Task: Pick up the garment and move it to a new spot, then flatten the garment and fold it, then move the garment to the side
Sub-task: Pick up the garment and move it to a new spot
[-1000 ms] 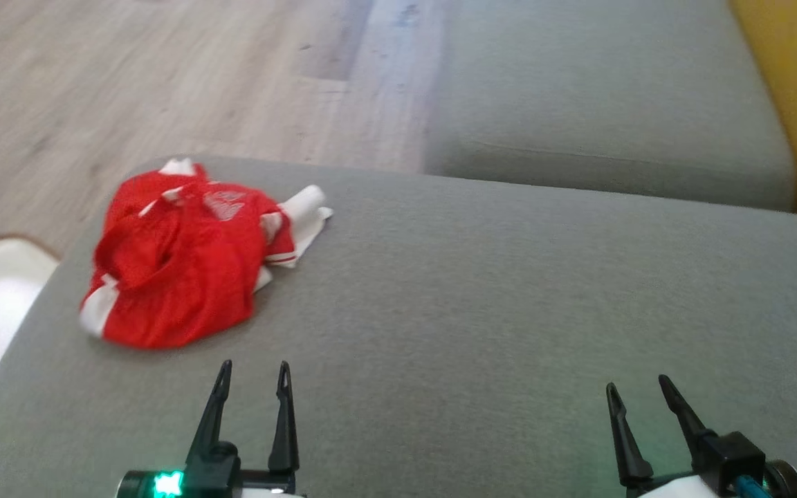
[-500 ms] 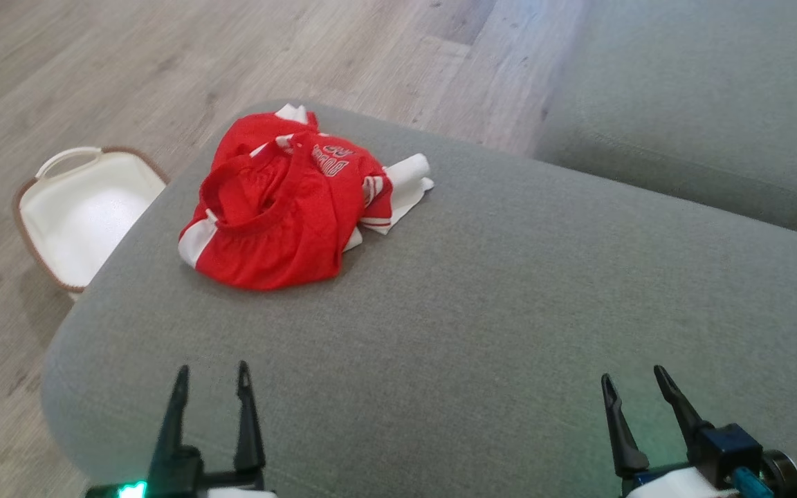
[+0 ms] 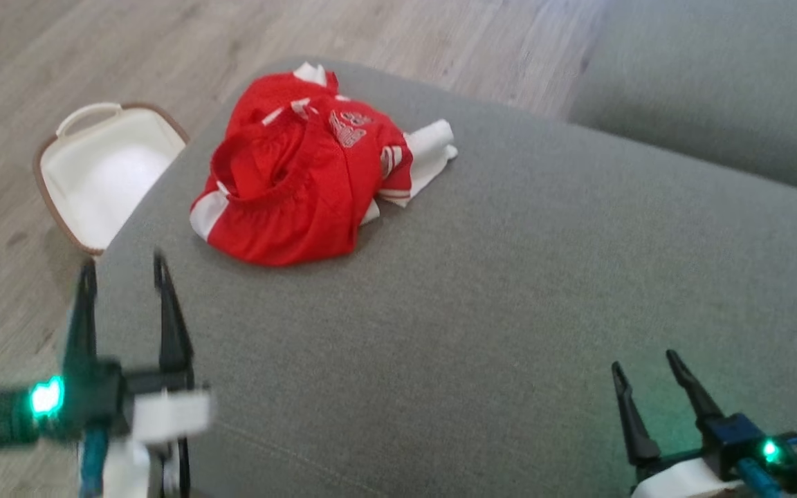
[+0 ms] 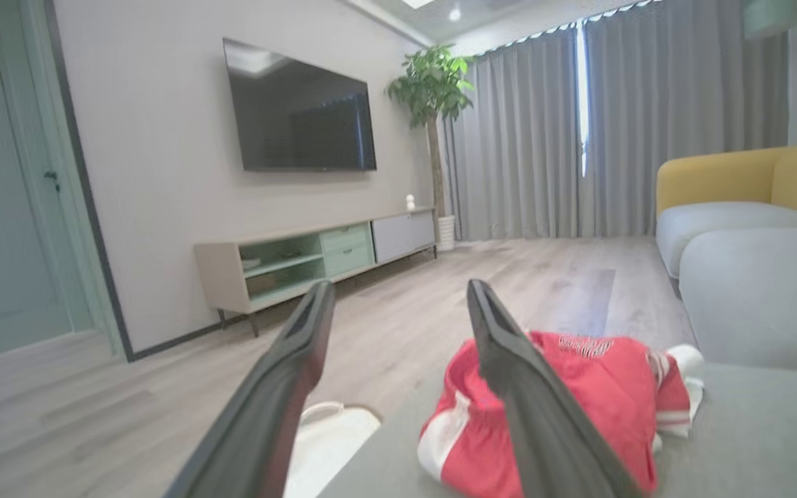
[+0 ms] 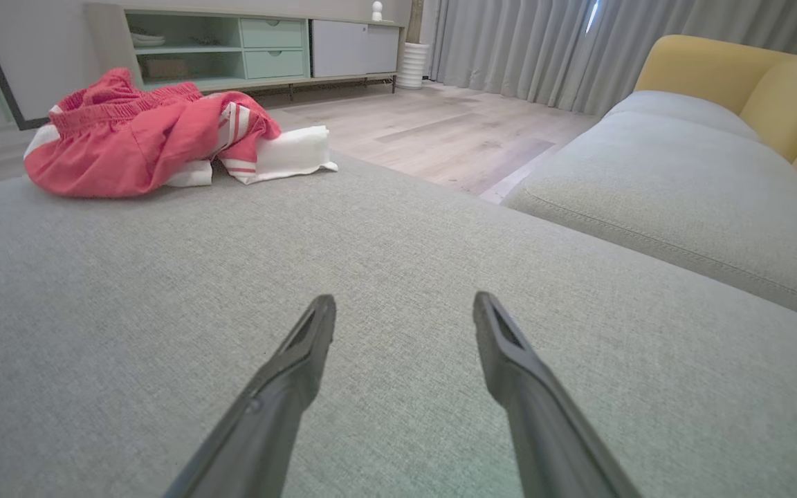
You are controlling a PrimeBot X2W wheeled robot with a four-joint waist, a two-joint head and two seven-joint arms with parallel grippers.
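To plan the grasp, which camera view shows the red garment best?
The head view: the garment lies whole, seen from above, uncovered. In the left wrist view a gripper finger hides part; the right wrist view shows it side-on.

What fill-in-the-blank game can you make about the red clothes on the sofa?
The crumpled red-and-white cloth garment lies on the ____ fabric sofa cushion.
The white plastic basket with a brown rim stands on the wooden ____.
The left arm's long dark fingers stand ____, gripping nothing.
Missing words: grey; floor; open.
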